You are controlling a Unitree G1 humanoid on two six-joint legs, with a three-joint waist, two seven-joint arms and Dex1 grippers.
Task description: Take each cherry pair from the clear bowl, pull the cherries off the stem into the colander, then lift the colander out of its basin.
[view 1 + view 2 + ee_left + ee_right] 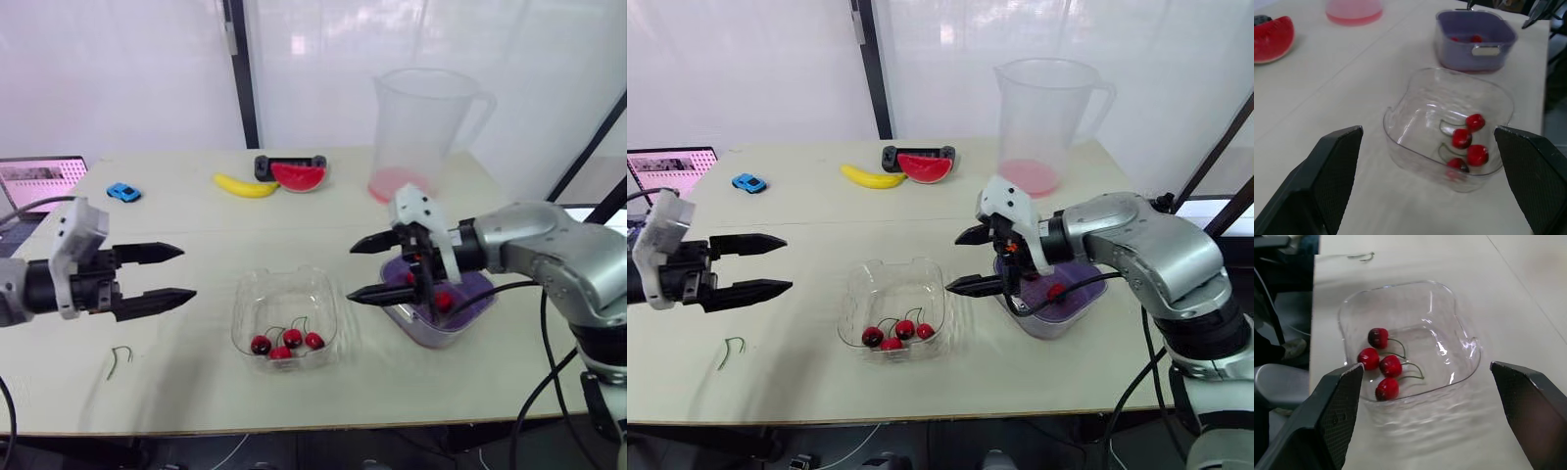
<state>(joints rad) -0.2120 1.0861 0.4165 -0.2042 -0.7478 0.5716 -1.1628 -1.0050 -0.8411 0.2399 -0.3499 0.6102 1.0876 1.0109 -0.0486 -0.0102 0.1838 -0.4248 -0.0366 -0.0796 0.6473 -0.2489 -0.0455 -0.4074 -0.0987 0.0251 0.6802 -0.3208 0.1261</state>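
Clear bowl (284, 294) sits mid-tabletop (176, 220), near the front edge. 4 cherries (293, 338) lie in it, bunched at its 6 o'clock side, green stems curving up from them; they look like 2 pairs.

Left gripper (186, 272) hovers at 9 o'clock of the bowl, apart from it, fingers spread wide, nothing between them, tips aimed at the bowl. Right gripper (351, 271) hovers at 3 o'clock of the bowl, just beside its rim, fingers also spread wide and empty, tips aimed at the bowl.

Purple colander (475, 292) stands at 3 o'clock of the bowl, under and behind the right gripper. At least 2 loose red cherries (443, 301) lie inside. Colander and basin are hard to tell apart.

1 bare green stem (120, 357) lies on the tabletop at 8 o'clock of the bowl, well apart.

Far side: banana (245, 185) at 12 o'clock, watermelon slice (297, 176) touching a black controller (265, 164), blue toy car (122, 192) at 10 o'clock, clear pitcher (421, 122) with pink liquid at 1 o'clock, laptop (39, 181) at the left edge.
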